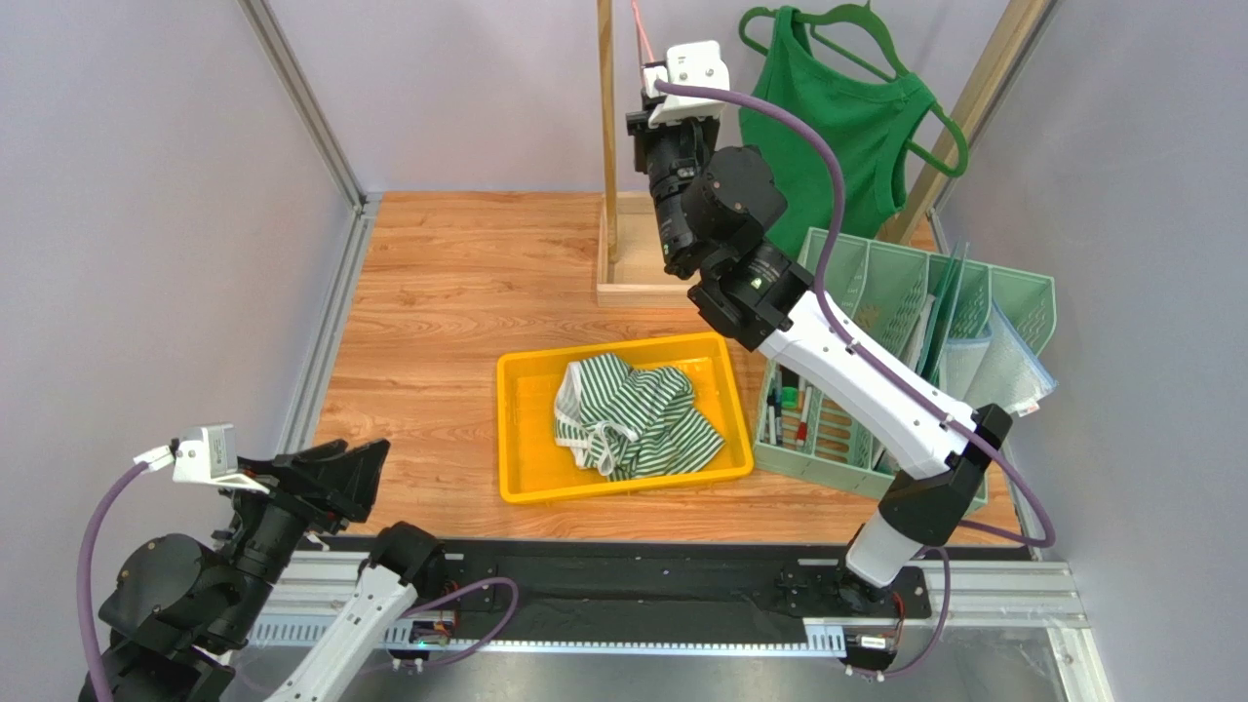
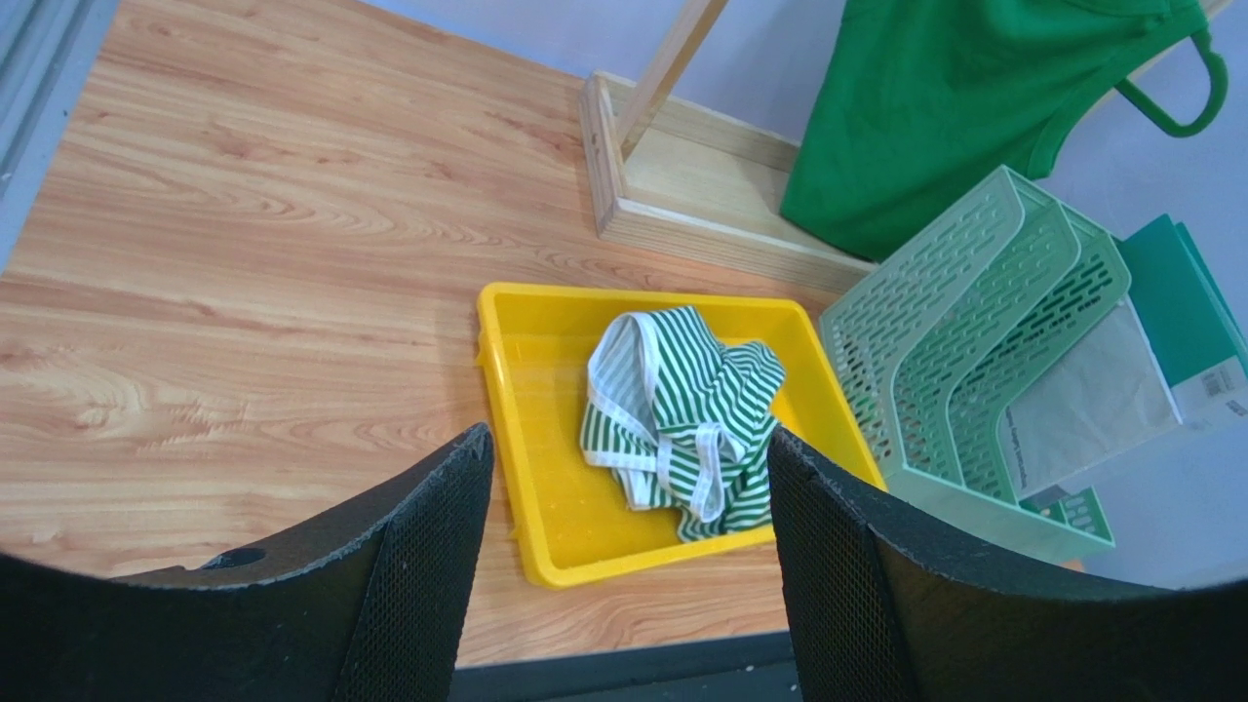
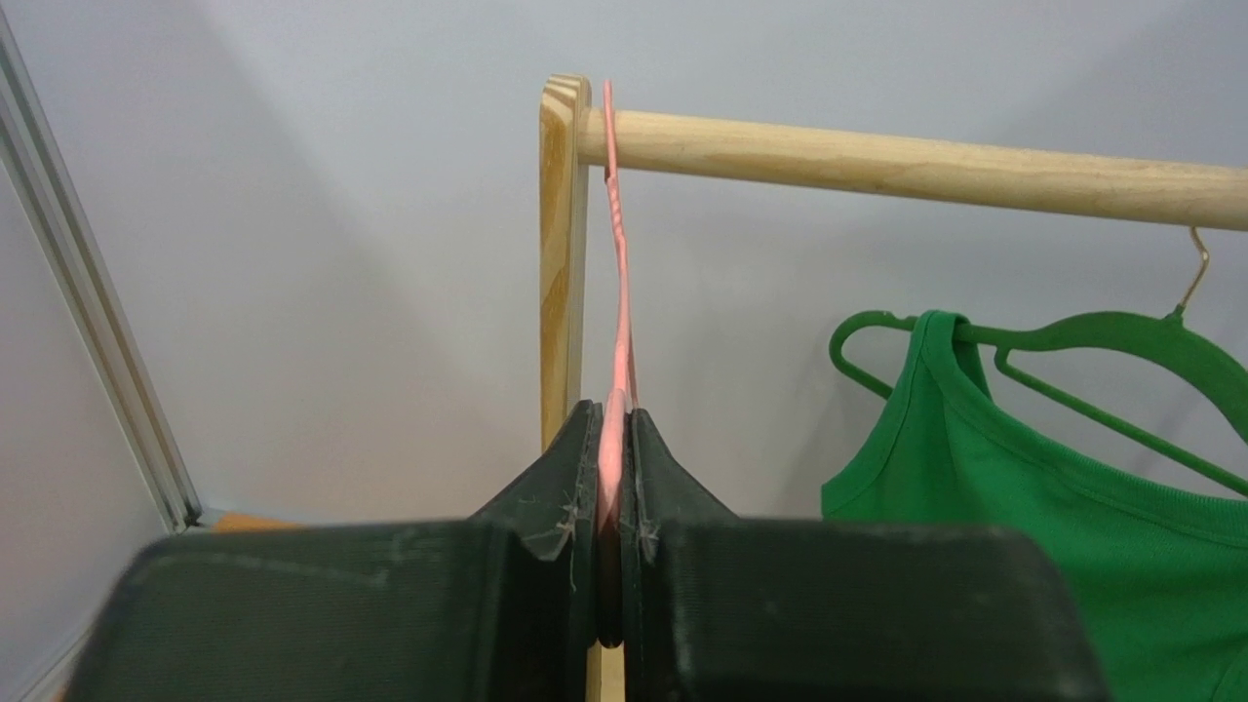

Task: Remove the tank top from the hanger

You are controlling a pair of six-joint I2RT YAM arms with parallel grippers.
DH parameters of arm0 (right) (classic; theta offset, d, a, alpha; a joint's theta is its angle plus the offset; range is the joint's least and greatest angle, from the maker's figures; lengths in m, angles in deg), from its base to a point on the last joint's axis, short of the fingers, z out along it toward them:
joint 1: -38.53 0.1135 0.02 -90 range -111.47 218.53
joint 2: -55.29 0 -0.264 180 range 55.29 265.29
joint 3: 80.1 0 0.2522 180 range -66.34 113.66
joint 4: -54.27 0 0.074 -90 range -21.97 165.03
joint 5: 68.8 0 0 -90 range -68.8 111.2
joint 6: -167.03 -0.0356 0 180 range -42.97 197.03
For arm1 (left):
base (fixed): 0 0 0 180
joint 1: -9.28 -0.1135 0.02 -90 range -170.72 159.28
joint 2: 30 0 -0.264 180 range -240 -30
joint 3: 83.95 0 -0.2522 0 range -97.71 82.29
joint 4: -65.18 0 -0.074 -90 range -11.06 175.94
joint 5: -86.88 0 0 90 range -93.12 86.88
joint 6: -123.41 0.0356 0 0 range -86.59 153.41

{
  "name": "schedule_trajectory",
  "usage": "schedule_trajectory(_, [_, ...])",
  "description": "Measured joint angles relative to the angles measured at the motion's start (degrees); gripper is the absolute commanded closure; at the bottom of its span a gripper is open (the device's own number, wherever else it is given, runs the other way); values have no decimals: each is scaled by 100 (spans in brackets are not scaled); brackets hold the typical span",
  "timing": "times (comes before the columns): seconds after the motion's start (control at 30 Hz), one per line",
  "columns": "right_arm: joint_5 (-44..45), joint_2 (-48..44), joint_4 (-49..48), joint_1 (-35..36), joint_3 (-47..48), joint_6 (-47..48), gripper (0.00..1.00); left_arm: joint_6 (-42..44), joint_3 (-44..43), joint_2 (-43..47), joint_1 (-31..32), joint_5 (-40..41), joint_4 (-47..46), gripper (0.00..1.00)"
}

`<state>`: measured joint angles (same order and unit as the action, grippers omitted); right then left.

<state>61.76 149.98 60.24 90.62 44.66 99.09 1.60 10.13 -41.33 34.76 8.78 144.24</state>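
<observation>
A green-and-white striped tank top (image 1: 637, 417) (image 2: 681, 417) lies crumpled in the yellow tray (image 1: 516, 439) (image 2: 506, 424). High at the back, my right gripper (image 1: 652, 91) (image 3: 614, 424) is shut on a thin pink hanger (image 3: 621, 293) (image 1: 640, 29). That hanger is bare, and its top reaches the wooden rod (image 3: 908, 154) beside the rack post. A plain green tank top (image 1: 835, 125) (image 3: 1026, 497) (image 2: 967, 103) hangs on a green hanger (image 3: 1084, 344) (image 1: 864, 29) farther right on the rod. My left gripper (image 1: 344, 468) (image 2: 627, 439) is open and empty, well above the table at the near left, facing the tray.
The wooden rack's post (image 1: 605, 117) and base (image 2: 703, 183) stand behind the tray. A pale green file organizer (image 1: 879, 315) (image 2: 982, 337) with papers and pens sits right of the tray. Grey walls close in both sides.
</observation>
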Motion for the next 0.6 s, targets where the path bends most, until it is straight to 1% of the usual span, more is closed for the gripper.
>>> schedule_trajectory(0.4, [72,-323,-42,83,-793,-269,99,-22,2,0,0,-57,33,27])
schedule_trajectory(0.5, [149,-363,-85,107,-946,-304,91,-31,2,0,0,-92,31,27])
schedule_trajectory(0.53, [166,-363,-90,111,-970,-321,86,-33,2,0,0,-94,31,27])
schedule_trajectory(0.6, [201,-363,-81,111,-1014,-345,82,-39,2,0,0,-101,31,27])
